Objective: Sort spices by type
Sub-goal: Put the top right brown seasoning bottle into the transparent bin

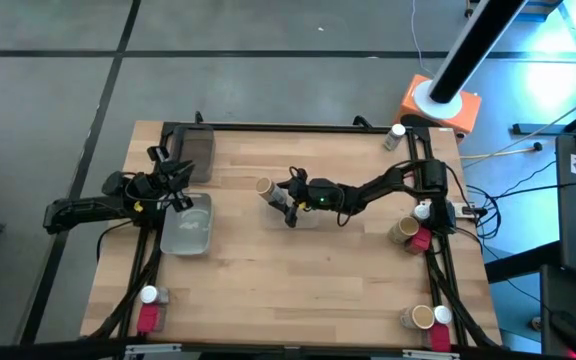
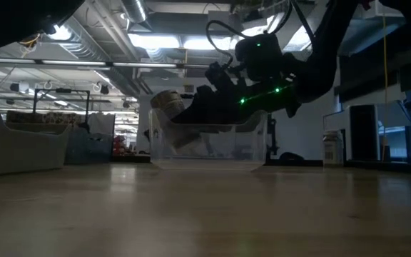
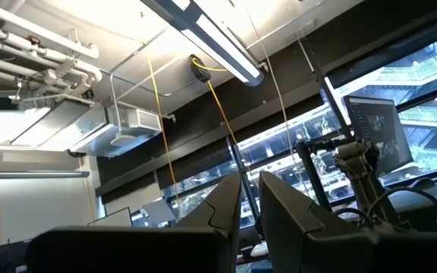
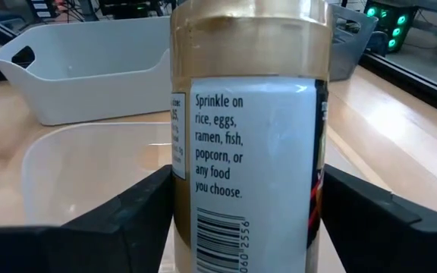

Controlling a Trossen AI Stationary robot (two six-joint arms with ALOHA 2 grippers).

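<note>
Tan spice jar [image 4: 249, 136], base cut off, between right pincer [image 4: 241, 227] fingers.

You can't see the tan spice jar [image 4: 249, 136] whole in the right wrist view: its cap and base are cut off by the picture's edges. Beside that jar, the right gripper [image 1: 286, 205] hides much of the clear tray [image 2: 252, 146]. The jars at the table's corners are too small to read.
</note>
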